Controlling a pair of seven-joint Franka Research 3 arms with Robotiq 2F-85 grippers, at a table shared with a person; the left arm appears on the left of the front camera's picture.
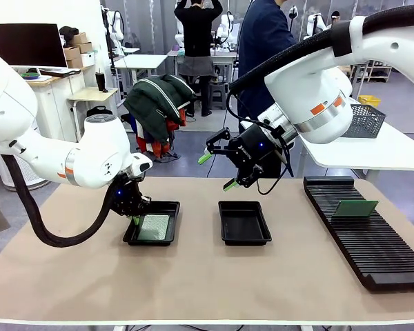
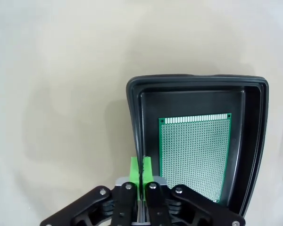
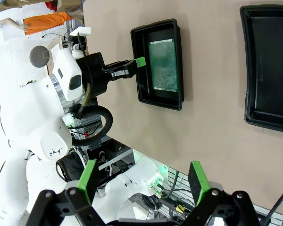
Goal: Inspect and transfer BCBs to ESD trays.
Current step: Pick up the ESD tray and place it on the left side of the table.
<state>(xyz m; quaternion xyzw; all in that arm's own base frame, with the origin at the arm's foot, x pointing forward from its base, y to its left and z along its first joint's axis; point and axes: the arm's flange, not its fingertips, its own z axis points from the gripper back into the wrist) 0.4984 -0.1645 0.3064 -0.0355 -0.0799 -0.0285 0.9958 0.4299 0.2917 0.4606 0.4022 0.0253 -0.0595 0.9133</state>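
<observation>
**Two-arm board transfer, one tray filled.** The landmark is the shallow black plastic rectangular tray [image 2: 132, 101] with a flared rim, on the robot's left. A thin green rectangular perforated circuit board [image 2: 194, 155] lies flat on its floor.

The left gripper [image 2: 141, 165] stands at this tray's rim, beside the board and not on it. Its green pads [image 2: 136, 170] are closed on the tray's thin rim, which is seen between them.

The right gripper [image 1: 217, 171] has its fingers spread wide and holds nothing. It hangs in the air to the right of the landmark tray, above a second black tray [image 1: 245, 224] of the same shape. That tray lies near the landmark tray and is bare.

Farther right of the landmark tray, beyond the bare one, a long black ribbed slotted rack [image 1: 362, 238] carries a second green board [image 1: 355, 207]. This board stands on edge in a slot toward the rack's far end.

**Judged step.** The placing into the landmark tray looks complete, and filling the bare tray comes next.
- **Left gripper:** it should open, then rise straight up from the rim, so that the pads neither hook the flared edge nor slide the tray.
- **Right gripper:** it should take the standing board by its top edge, with one pad on each face.
- **Lift and placement:** it should draw the board out along the slot without twisting. It should then lower it level over the middle of the bare tray and let go only once the board rests on the floor.
</observation>
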